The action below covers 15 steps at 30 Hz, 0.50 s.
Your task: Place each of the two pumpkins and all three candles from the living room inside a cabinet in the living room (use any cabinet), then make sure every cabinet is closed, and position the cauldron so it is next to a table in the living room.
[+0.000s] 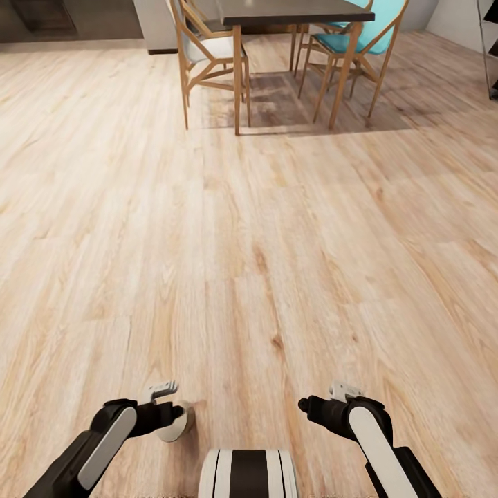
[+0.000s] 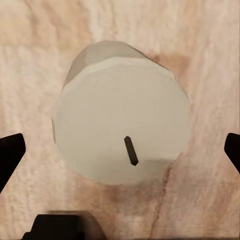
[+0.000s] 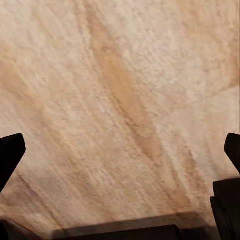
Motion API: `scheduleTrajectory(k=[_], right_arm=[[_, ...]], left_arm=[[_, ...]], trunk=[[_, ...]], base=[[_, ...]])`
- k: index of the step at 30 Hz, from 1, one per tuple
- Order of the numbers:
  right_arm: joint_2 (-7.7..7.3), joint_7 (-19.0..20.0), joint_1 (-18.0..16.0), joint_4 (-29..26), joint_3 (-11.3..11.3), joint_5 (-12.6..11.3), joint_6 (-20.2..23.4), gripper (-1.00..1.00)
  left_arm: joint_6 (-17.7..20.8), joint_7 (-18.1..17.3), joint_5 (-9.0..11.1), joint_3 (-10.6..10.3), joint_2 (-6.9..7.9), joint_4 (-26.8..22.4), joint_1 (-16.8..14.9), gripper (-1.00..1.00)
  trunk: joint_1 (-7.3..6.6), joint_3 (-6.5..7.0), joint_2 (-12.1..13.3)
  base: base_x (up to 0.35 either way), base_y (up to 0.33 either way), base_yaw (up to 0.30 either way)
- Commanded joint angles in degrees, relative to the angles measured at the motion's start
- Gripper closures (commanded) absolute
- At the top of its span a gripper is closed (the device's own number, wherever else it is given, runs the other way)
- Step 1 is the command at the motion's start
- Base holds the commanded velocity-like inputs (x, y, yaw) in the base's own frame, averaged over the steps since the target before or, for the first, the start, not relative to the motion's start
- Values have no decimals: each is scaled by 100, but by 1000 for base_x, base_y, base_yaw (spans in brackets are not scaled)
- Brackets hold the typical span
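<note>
From the head camera I see my left pincer (image 1: pixel 181 411) low over the wooden floor (image 1: pixel 249 228), with a candle (image 1: pixel 177 427) standing on the boards right under its tip; my right pincer (image 1: pixel 303 403) hangs well to the other side over bare planks, and a dark table (image 1: pixel 290 11) with chairs (image 1: pixel 200 48) stands far ahead. Through the left wrist camera the candle (image 2: pixel 121 131) sits upright between the spread fingertips (image 2: pixel 11 152), touching neither, its short dark wick (image 2: pixel 131 150) on top. I judge it light, stiff and smooth, a little slippery, so I'd pinch across the round side wall, low and square. In the right wrist camera the fingertips (image 3: pixel 10 157) are spread wide with nothing but floor (image 3: pixel 120 110) between them.
</note>
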Motion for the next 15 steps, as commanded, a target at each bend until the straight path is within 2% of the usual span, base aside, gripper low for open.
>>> scheduleTrajectory(k=[1,8,13,15], right_arm=[[-5,-58,-4,-6,10,-52,7,-100],[-5,-51,-4,-2,5,-53,12,-100],[-5,-51,-4,-3,5,-53,8,-100],[-5,-51,-4,-5,6,-53,7,-100]], left_arm=[[3,54,42,51,0,-7,-5,-100],[-7,51,-5,127,-35,0,-3,-100],[-111,44,-28,125,-38,9,-1,-100],[-122,43,-29,125,-38,10,0,-100]], trunk=[[1,-26,-3],[4,-49,-4],[17,-159,-11],[17,-159,-11]], base=[[0,0,0],[0,0,0],[0,0,0],[0,0,0]])
